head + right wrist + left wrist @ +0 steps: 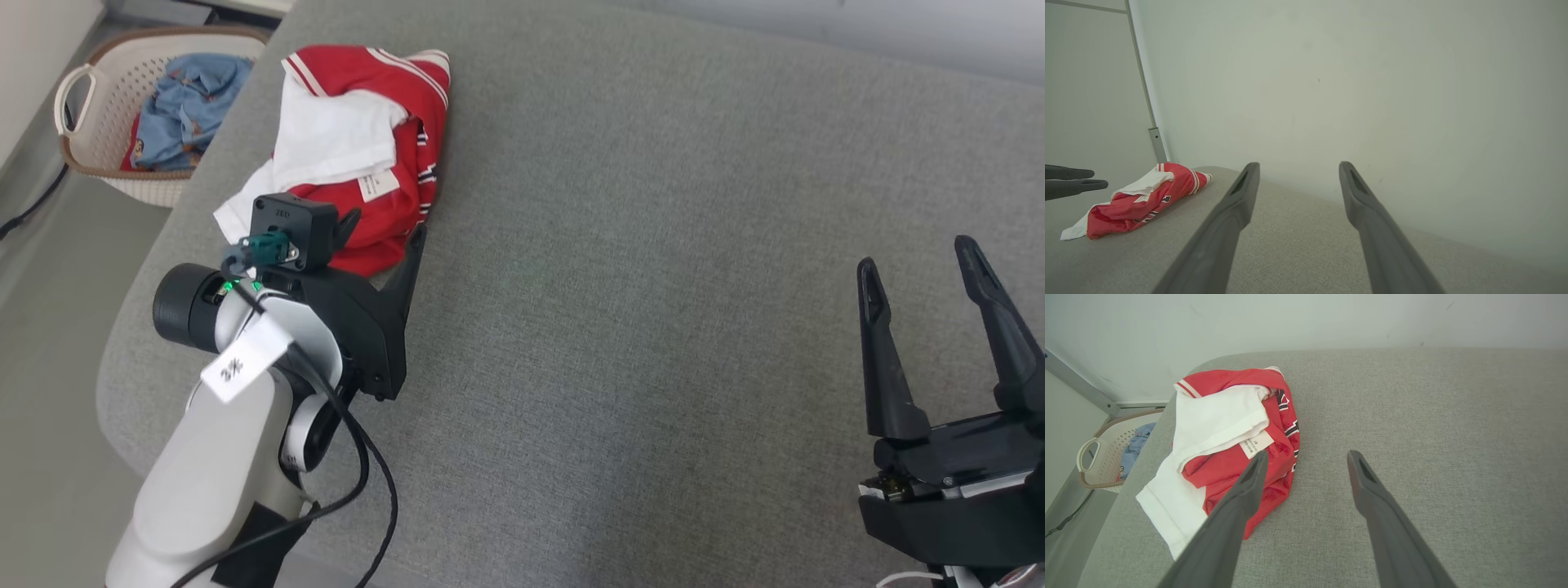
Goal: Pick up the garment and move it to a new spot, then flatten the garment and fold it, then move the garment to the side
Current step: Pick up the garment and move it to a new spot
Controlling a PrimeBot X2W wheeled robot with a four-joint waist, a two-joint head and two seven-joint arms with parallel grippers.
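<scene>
The garment point(371, 139) is a crumpled red and white jersey with a white label, lying at the far left corner of the grey padded surface point(653, 286). My left gripper point(385, 227) hovers open at its near edge, one finger over the red cloth and the other over bare surface. In the left wrist view the garment point(1220, 420) lies ahead and to the left, with my left gripper point(1307, 455) open and empty. My right gripper point(917, 255) stands open at the lower right, far from the garment. The right wrist view shows the garment point(1139, 200) far left and my right gripper point(1298, 165) open.
A cream laundry basket point(90, 155) with blue clothes point(188, 98) sits on the floor beyond the surface's left edge. A pale wall point(1331, 81) runs close behind the surface. Wide bare surface stretches between the two grippers. A black cable point(367, 474) hangs from the left arm.
</scene>
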